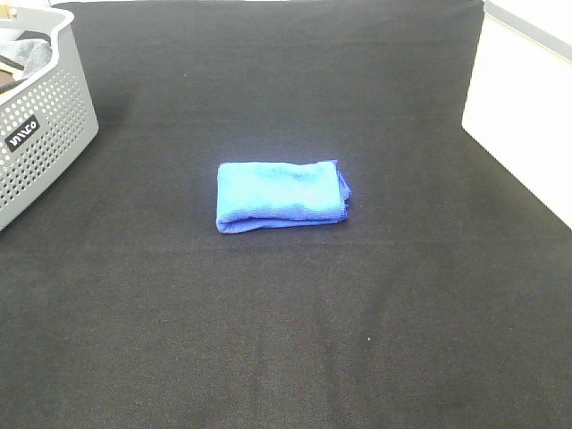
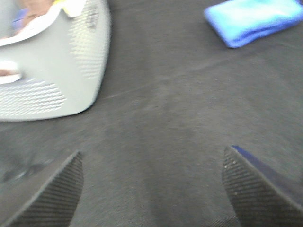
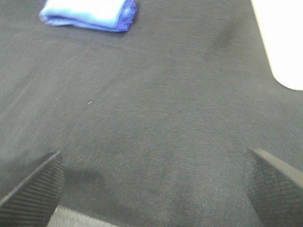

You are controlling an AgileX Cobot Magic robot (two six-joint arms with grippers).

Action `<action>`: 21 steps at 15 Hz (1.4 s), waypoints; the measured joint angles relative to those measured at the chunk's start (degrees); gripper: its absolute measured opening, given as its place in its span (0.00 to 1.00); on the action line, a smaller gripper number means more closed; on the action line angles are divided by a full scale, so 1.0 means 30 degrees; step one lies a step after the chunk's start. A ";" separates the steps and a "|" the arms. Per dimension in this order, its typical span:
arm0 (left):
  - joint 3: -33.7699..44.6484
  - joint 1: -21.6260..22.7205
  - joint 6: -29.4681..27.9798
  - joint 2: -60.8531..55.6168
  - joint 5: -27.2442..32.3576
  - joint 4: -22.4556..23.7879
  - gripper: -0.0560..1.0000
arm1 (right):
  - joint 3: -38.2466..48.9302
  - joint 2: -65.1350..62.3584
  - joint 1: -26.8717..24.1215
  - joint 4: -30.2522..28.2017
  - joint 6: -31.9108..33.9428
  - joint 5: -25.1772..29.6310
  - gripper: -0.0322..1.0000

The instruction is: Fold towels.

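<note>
Black woven fingers of the left hand [image 2: 151, 189] stand wide apart, released, with nothing between them and only dark cloth under them. The right hand [image 3: 154, 187] is spread even wider and holds nothing.

The blue towel [image 1: 281, 195] lies folded in a small rectangle near the middle of the worktop [image 1: 286, 340], well apart from both hands. Its stitched edges are stacked at the right side in the high view, and the rounded fold runs along the front.

The grey perforated basket [image 1: 45, 134] stands at the far left edge, well apart from the towel. Bare dark cloth lies on all sides of the towel. A pale surface [image 1: 527, 116] borders the worktop on the right.

The high view shows neither arm and cuts off the basket. Its contents are blurred in the left wrist view.
</note>
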 joint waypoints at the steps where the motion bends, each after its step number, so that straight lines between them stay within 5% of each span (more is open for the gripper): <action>1: 0.0000 0.0707 0.0000 -0.0210 0.0000 0.0000 0.78 | 0.0000 -0.0458 -0.0688 0.0038 0.0000 -0.0038 0.96; 4: 0.0000 0.1585 0.0000 -0.1127 -0.0019 0.0000 0.78 | 0.0000 -0.1872 -0.1299 0.0134 0.0000 -0.0038 0.96; 21: 0.0000 0.1604 0.0000 -0.1165 -0.0019 -0.0019 0.78 | 0.0000 -0.3075 -0.1299 0.0191 0.0000 -0.0038 0.96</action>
